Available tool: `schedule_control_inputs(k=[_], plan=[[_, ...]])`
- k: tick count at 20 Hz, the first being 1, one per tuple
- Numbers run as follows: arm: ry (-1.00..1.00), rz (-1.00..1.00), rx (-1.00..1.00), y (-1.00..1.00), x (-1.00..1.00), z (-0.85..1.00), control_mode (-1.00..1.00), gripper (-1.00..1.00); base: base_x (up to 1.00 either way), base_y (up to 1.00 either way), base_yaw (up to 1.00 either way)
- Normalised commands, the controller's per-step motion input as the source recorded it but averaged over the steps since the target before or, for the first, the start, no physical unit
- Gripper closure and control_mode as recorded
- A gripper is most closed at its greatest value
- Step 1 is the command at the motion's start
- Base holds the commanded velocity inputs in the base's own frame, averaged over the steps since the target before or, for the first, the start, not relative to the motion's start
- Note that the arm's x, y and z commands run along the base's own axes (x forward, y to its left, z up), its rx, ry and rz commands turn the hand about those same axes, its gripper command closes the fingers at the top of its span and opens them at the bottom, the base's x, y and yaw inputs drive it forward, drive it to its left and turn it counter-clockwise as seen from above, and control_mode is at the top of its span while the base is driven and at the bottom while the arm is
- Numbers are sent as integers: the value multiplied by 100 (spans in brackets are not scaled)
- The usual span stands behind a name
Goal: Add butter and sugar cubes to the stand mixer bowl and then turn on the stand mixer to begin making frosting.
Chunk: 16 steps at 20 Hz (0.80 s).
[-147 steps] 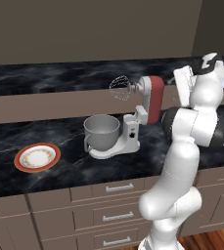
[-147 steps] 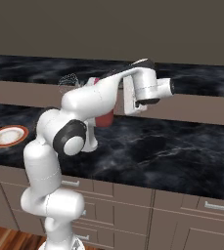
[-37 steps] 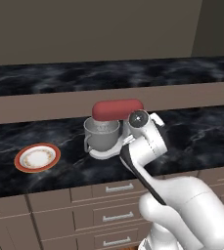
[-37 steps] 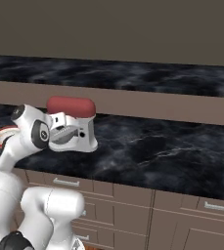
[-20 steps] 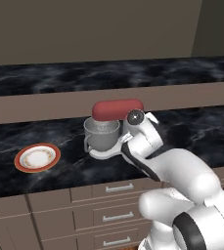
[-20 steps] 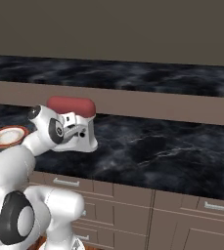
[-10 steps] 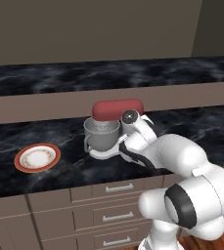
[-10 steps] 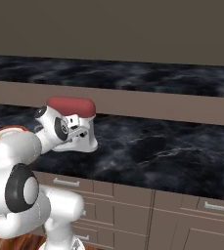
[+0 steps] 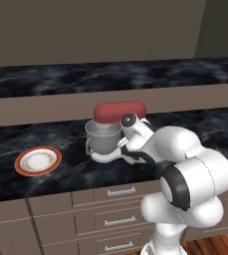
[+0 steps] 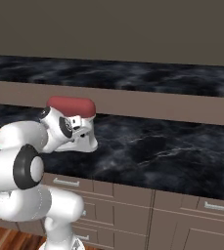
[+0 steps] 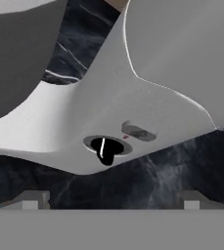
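Observation:
The stand mixer (image 9: 119, 111) stands on the dark counter with its red head (image 10: 70, 105) lowered over the grey stand mixer bowl (image 9: 103, 139). The lowered head hides the bowl's inside, and the butter and sugar cubes are out of view. My gripper (image 11: 112, 201) is open and holds nothing. It hangs low in front of the mixer's white base (image 11: 84, 117), pointing at a dark round knob (image 11: 107, 146) on it, a short way off and not touching. In the left base view my hand (image 9: 128, 148) sits right beside the bowl and base.
An orange-rimmed plate (image 9: 38, 160) lies to the left of the mixer with nothing visible on it. A raised ledge (image 9: 46, 104) runs behind the counter. Drawer fronts (image 9: 120, 191) are below its front edge. My bent arm (image 9: 185, 164) crowds the space right of the mixer.
The mixer head, tilted up in the earliest frames, is down over the bowl. Over the last second my arm folded in and the hand sank closer to the mixer's base. The gripper stayed open.

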Motion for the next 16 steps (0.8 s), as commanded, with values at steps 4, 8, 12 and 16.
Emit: schedule_control_inputs(k=[4, 8, 12, 16], plan=[[0, -2, 0, 0, 34, -1, -100, -100, 0, 0, 0], [0, -1, 0, 0, 33, 0, -100, -100, 0, 0, 0], [0, -2, 0, 0, 22, -6, -100, -100, 0, 0, 0], [0, -1, -2, 0, 8, -25, -100, -100, 0, 0, 0]])
